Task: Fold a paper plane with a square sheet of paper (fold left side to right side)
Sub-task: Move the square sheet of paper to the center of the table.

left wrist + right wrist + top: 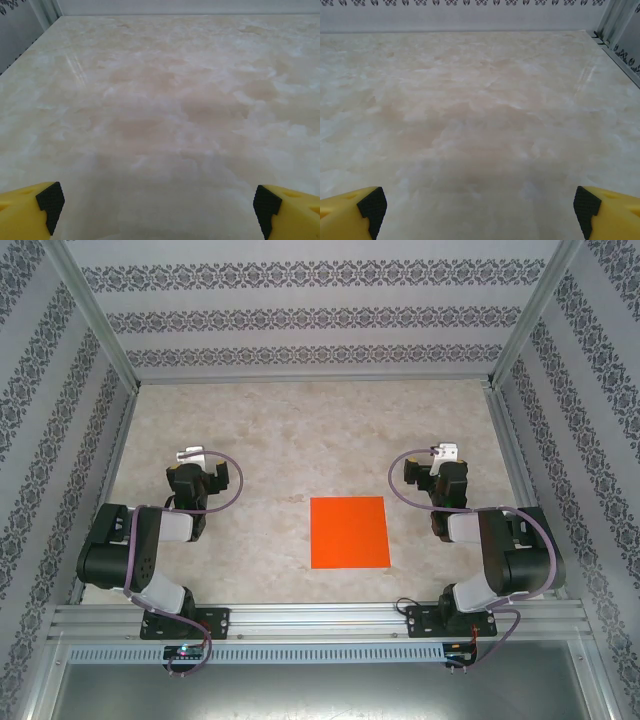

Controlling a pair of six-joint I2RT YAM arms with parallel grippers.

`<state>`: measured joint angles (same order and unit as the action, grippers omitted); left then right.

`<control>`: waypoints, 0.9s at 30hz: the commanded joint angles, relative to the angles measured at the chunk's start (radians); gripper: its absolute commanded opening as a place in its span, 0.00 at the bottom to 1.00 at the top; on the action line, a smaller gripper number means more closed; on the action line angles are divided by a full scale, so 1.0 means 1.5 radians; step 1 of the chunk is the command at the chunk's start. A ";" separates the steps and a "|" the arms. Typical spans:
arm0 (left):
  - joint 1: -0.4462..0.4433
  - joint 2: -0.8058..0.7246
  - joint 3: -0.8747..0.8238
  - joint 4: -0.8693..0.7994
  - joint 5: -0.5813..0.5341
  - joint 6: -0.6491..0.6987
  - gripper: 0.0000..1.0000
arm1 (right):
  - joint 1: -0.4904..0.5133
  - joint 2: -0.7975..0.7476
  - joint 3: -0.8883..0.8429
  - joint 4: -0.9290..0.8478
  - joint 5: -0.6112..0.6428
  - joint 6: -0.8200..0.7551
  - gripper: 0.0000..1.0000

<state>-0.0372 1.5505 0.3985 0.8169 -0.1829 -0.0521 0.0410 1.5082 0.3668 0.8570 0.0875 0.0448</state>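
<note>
One orange sheet (348,531) — flat, unrotated, sides equal

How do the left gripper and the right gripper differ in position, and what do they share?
The right gripper sits closer to the square sheet of paper than the left gripper. The left gripper's camera catches the far left corner of the table; the right gripper's catches the far right corner. Both are open, empty and clear of the paper.

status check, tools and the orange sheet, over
Both open, empty: left tool, right tool. The orange sheet lies flat, unfolded, untouched. Nothing on it.
</note>
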 commanded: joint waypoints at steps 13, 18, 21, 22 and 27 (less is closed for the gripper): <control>0.008 0.005 -0.005 0.036 0.011 0.004 1.00 | -0.009 -0.004 0.016 0.006 -0.011 -0.008 0.98; 0.008 0.005 -0.005 0.035 0.011 0.004 1.00 | -0.009 -0.003 0.016 0.006 -0.012 -0.008 0.98; 0.009 0.003 -0.008 0.039 0.011 0.005 1.00 | -0.011 -0.006 0.015 0.008 -0.014 -0.008 0.98; 0.009 0.002 -0.008 0.040 0.005 0.002 1.00 | -0.011 -0.005 0.014 0.010 -0.014 -0.007 0.98; -0.002 -0.074 -0.023 0.004 0.004 0.016 1.00 | -0.008 -0.120 0.057 -0.182 0.023 0.013 0.98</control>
<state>-0.0376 1.5188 0.3782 0.8139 -0.1795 -0.0517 0.0345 1.4441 0.3870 0.7490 0.0921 0.0471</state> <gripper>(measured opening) 0.999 0.977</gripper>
